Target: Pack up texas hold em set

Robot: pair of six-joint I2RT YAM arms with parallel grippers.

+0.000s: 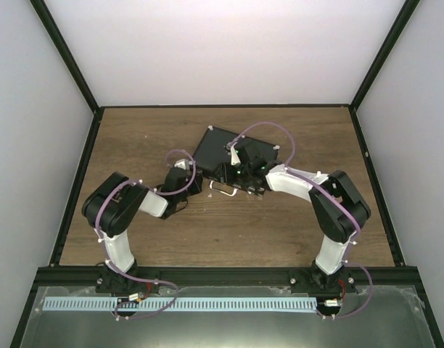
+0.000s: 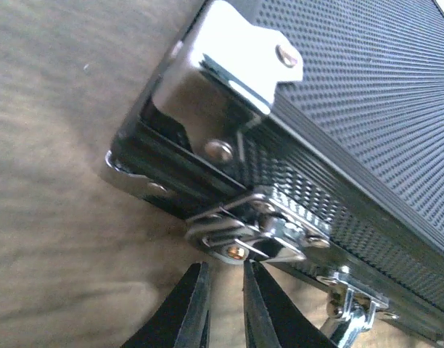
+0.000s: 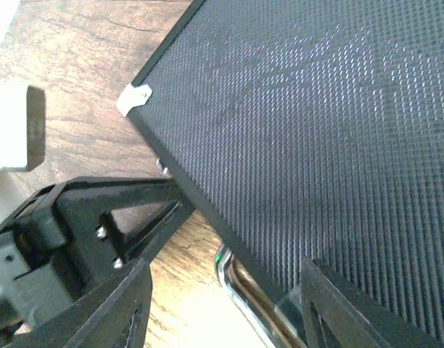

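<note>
White walls and a black frame close in a brown wooden worktop [image 1: 280,225]. Around its middle lies the black case [image 1: 216,148], shut and flat with its dimpled lid up. Its long axis runs mostly left to right, skewed so that the left end sits a little farther away than the right end. The long side with the handle faces near and slightly left.

Both arms reach in from the near edge and meet at that near side. The right gripper [image 3: 225,268] is spread wide over the near edge of the case. One finger hangs above the lid and the other above the bare wood, with nothing pinched between them. The left gripper [image 2: 223,279] sits low at the near left end of the case. Its fingers [image 2: 194,308] are almost pressed together with only a thin gap, and they hold nothing. Their tips are just short of the front wall.

A silver handle [image 1: 220,190] sticks out from the near side onto the wood. A chrome latch [image 2: 251,235] sits just beyond the left fingertips. A silver corner cap [image 2: 236,65] covers the near left corner of the lid.
</note>
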